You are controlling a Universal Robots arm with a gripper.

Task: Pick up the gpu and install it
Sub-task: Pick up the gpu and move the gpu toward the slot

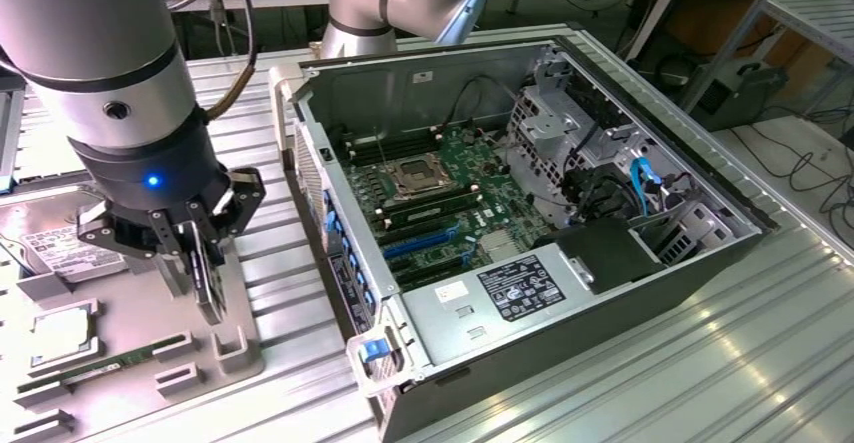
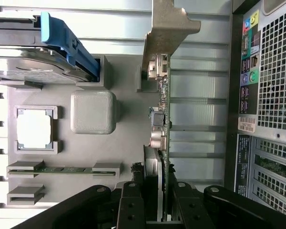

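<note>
**Card pinched edge-on over the gray tray**

You see the gripper (image 1: 198,263) at the exterior view's left, its black fingers (image 2: 133,205) pressed against both faces of the gpu (image 2: 161,119). The thin dark card hangs upright and edge-on between the jaws. Its pale metal bracket (image 2: 169,28) is at the end away from them. Below it lies a matte gray plastic tray (image 1: 140,308) with blocky holders, a boxy silver hard drive (image 1: 54,248) and a narrow green memory stick (image 1: 107,368). The open computer case (image 1: 441,83) stands on the ribbed metal table (image 1: 694,343) to the exterior view's right, apart from the card.
</note>
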